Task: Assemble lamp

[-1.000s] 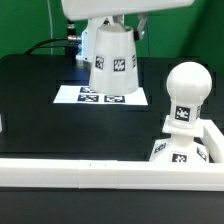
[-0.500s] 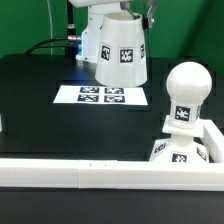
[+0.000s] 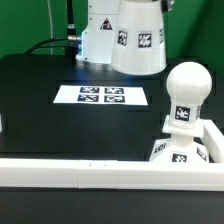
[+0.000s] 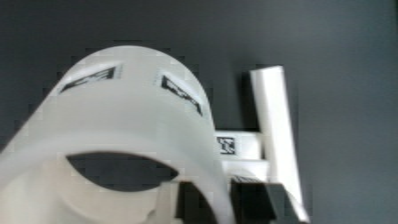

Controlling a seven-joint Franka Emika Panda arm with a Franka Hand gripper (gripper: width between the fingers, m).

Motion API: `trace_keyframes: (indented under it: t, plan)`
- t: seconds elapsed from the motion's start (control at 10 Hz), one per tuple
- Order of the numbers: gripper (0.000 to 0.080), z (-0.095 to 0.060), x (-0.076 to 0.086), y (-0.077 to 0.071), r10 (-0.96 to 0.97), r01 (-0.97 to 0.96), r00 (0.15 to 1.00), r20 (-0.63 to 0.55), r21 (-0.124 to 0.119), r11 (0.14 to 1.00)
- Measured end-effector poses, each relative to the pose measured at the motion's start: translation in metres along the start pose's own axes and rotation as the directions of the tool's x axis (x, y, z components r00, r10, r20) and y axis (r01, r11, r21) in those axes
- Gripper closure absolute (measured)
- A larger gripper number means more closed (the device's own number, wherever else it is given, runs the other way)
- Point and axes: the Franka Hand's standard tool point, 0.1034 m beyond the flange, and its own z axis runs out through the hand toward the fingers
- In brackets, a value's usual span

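Observation:
The white tapered shade [image 3: 138, 38] hangs in the air at the top of the exterior view, tags on its side. My gripper [image 4: 217, 208] is shut on the shade's rim; in the wrist view the shade [image 4: 134, 110] fills much of the frame's left half, with one dark finger [image 4: 175, 205] inside the wall and one outside. In the exterior view the gripper itself is above the frame edge. The ball-headed bulb [image 3: 188, 92] stands upright in the square base [image 3: 185, 148] at the exterior view's right, below and right of the shade.
The marker board [image 3: 102, 96] lies flat on the black table. A white wall [image 3: 80, 172] runs along the table's front edge. The robot's white base [image 3: 98, 40] stands behind the shade.
The shade has risen and moved toward the exterior view's right, from over the marker board to nearer the bulb. The bulb and base have not moved.

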Motion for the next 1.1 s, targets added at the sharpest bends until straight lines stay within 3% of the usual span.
trace_keyframes:
  t: [0.2, 0.4, 0.7, 1.1]
  plan:
    - [0.0755, -0.019, 0.014, -0.022, 0.016, -0.016, 1.0, -0.002, 0.01, 1.0]
    - [0.0755, -0.028, 0.025, -0.049, 0.017, -0.017, 1.0, -0.019, 0.017, 1.0]
    - [0.0755, -0.008, 0.04, -0.064, 0.0, 0.001, 0.999, -0.037, 0.02, 1.0]
    - [0.0755, 0.023, 0.048, -0.063, -0.04, 0.042, 0.997, -0.06, 0.016, 0.999]
